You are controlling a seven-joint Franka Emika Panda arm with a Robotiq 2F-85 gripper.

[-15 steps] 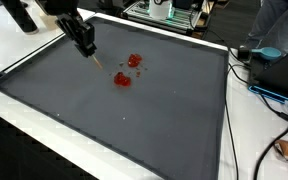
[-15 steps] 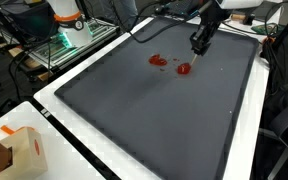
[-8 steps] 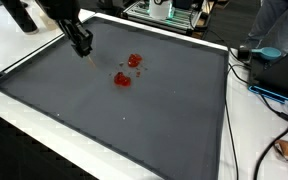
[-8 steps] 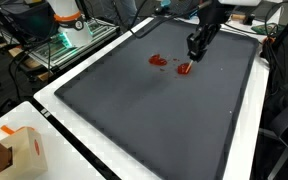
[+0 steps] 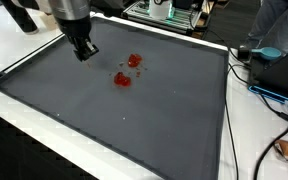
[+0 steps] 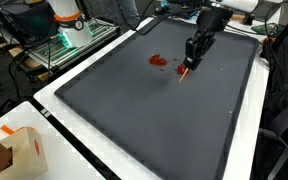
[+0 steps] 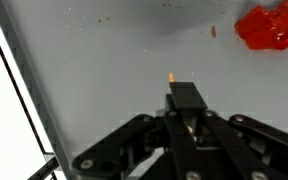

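My gripper (image 5: 85, 49) hangs over the far part of a dark grey mat (image 5: 134, 120), its fingers shut on a thin wooden stick (image 6: 185, 70) that points down at the mat. In the wrist view the fingertips (image 7: 187, 97) are closed on the stick and only the stick's orange tip (image 7: 171, 75) shows beyond them. Two red blobs (image 5: 122, 79) (image 5: 135, 61) lie on the mat a little to one side of the gripper. One red blob (image 7: 269, 25) is at the top right of the wrist view. In an exterior view the stick's tip is close to a red blob (image 6: 183, 71); contact cannot be judged.
The mat has a raised dark rim (image 5: 224, 110) and lies on a white table (image 5: 259, 130). Cables (image 5: 269, 95) run along one side. A cardboard box (image 6: 12, 150) stands at a table corner. An equipment rack (image 6: 64, 35) and a person (image 5: 279, 25) are behind the table.
The gripper has moved down a little and shifted slightly, staying near the red blobs. The stick, slanted before, now points more steeply down.
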